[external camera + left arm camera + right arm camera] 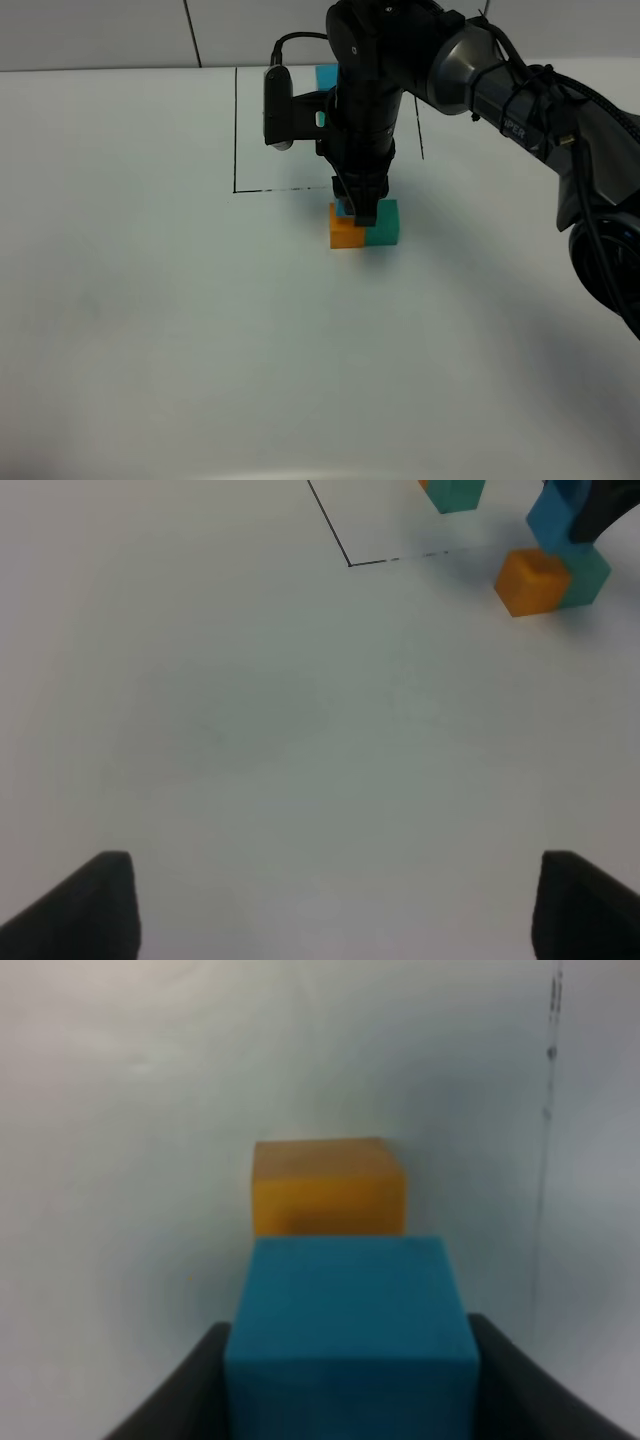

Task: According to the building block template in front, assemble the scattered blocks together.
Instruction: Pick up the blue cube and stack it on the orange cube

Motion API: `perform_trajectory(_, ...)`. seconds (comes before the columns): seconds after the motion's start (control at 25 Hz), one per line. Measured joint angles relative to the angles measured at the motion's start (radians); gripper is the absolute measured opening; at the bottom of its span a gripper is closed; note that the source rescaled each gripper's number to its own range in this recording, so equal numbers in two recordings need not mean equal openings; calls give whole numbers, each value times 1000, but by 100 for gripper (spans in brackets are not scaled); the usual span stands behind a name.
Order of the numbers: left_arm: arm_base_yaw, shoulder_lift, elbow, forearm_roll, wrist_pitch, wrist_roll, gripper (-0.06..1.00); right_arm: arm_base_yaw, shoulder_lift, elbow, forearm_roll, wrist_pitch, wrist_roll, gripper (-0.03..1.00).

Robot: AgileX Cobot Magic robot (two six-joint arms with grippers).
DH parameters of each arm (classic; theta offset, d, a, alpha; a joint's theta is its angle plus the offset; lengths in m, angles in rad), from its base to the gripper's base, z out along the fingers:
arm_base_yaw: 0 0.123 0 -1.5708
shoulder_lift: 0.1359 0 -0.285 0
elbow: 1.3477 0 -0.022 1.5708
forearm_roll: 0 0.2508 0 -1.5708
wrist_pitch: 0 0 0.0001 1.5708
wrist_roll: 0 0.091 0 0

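Right wrist view, right hand (350, 1380) pinching blue cube (348, 1330) beside orange cube (328, 1188), teal-green cube (384, 222) touching orange, left hand (330, 905) spread over bench (150, 300).

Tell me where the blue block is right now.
The blue block is held in the right gripper, just above the orange block and green block.

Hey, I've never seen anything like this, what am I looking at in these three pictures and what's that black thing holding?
It is a two-armed robot at a white table. One picture comes from a camera mounted high; the other two sit on the arms' wrists. The right end effector is shut on a small blue cube, held over a small orange cube and a small teal-green cube that sit side by side. Behind them is a thin black drawn rectangle. The left end effector is open, holding nothing.
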Motion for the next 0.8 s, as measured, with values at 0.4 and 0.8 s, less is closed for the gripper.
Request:
perform_trajectory(0.4, 0, 0, 0, 0, 0, 0, 78, 21, 16, -6, 4, 2, -35, 1)
perform_trajectory(0.8, 0, 0, 0, 0, 0, 0, 78, 21, 41, -6, -12, 2, -40, 1)
